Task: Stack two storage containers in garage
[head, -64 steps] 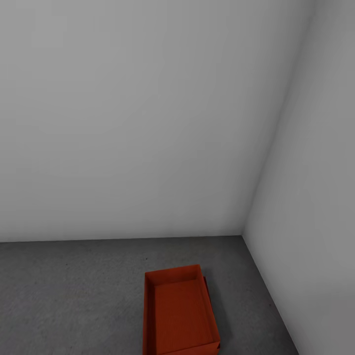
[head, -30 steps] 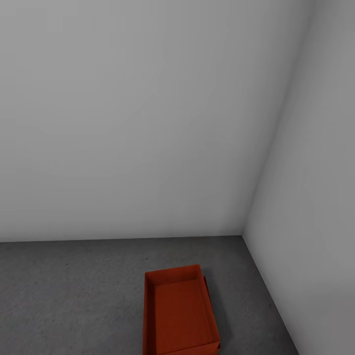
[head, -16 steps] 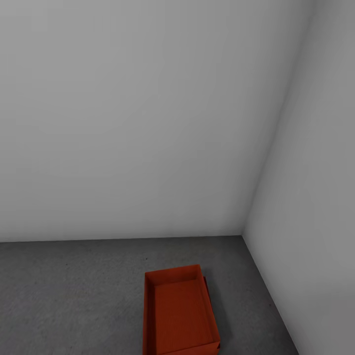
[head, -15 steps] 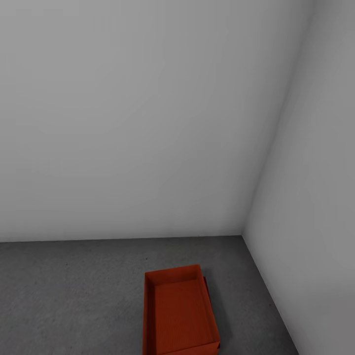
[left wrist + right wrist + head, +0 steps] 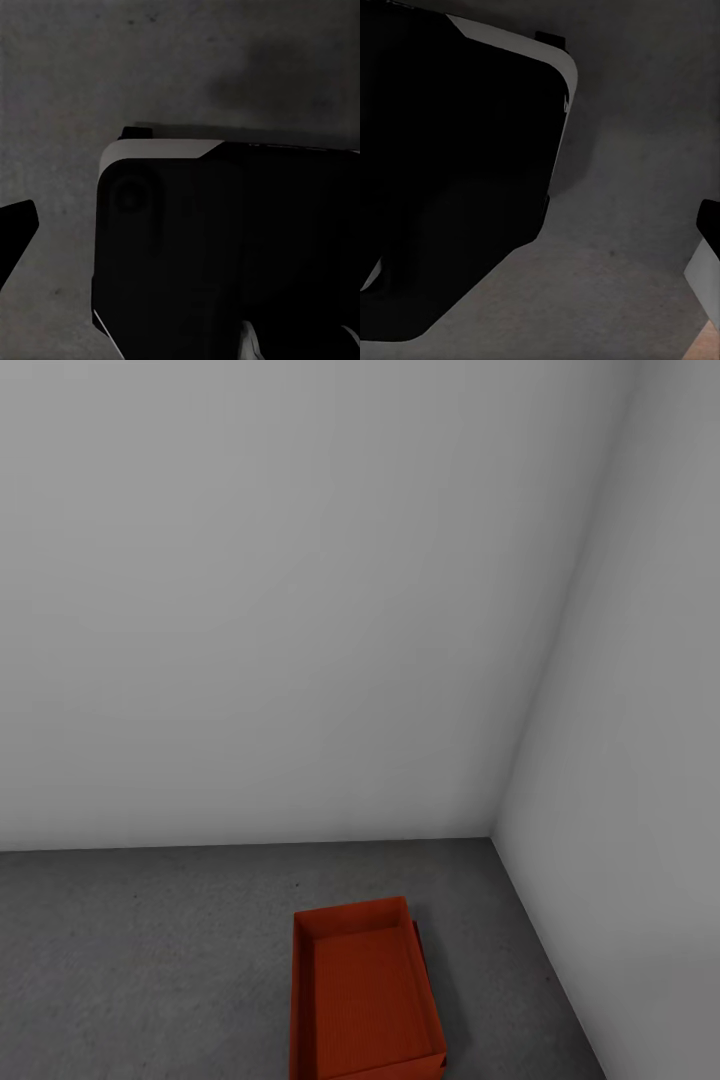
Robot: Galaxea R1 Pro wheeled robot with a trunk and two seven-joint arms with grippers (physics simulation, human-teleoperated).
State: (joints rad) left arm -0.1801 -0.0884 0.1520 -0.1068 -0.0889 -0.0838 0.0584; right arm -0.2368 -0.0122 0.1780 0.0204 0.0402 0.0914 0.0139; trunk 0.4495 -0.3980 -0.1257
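Observation:
An orange-red storage container [image 5: 365, 995] sits open side up on the garage's dark grey concrete floor [image 5: 150, 960], at the lower middle of the head view near the room's corner. A thin darker edge shows along its right side; whether that is a second container beneath it I cannot tell. In the left wrist view one dark fingertip [image 5: 16, 229] stands at the frame's edge over bare concrete. One fingertip [image 5: 709, 225] likewise stands at the edge of the right wrist view. Nothing lies between the fingers of either gripper.
Plain pale grey walls [image 5: 300, 610] meet in a corner [image 5: 495, 838] just beyond the container. Concrete stretches to the left of the container. Both wrist views look down on my black, white-trimmed base [image 5: 225, 247] [image 5: 450, 150] over the floor.

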